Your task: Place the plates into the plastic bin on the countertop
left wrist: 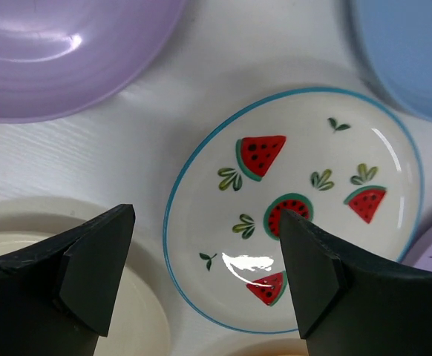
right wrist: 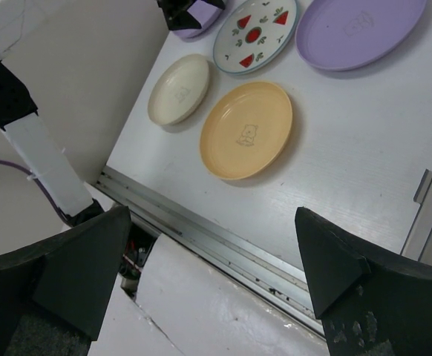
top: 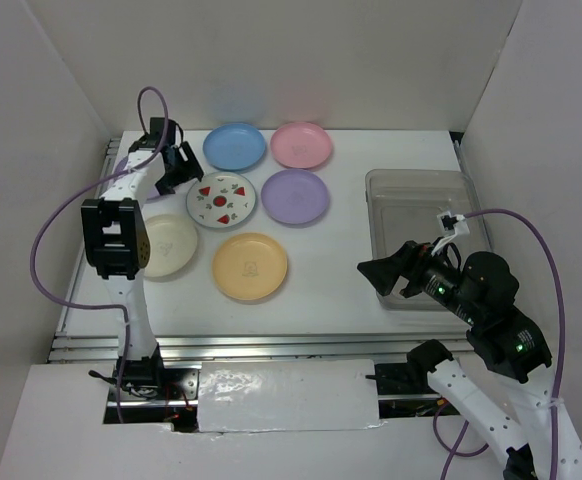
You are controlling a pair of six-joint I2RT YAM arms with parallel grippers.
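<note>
- The right gripper (right wrist: 208, 285) is nearest. It hangs well to the right of the fruit-patterned plate (top: 221, 199), by the near left corner of the plastic bin (top: 418, 176). Its fingers are spread wide and hold nothing.
- The yellow-orange plate (top: 250, 266) lies on the countertop (top: 331, 285) just on the near side of the fruit-patterned plate. The cream plate (top: 171, 245) lies to its left.
- The left gripper (left wrist: 205, 274) hangs over the fruit-patterned plate's left rim with its fingers spread. One finger is above the cream plate, the other above the fruit pattern. It touches neither plate.
- A purple plate (top: 295, 196) lies just right of the fruit-patterned plate. The second purple plate (left wrist: 60, 52) lies to its far left, mostly under the left arm in the top view.
- The blue plate (top: 235, 146) and pink plate (top: 302, 145) lie on its far side.
- Every plate rests on the countertop, outside the bin.
</note>
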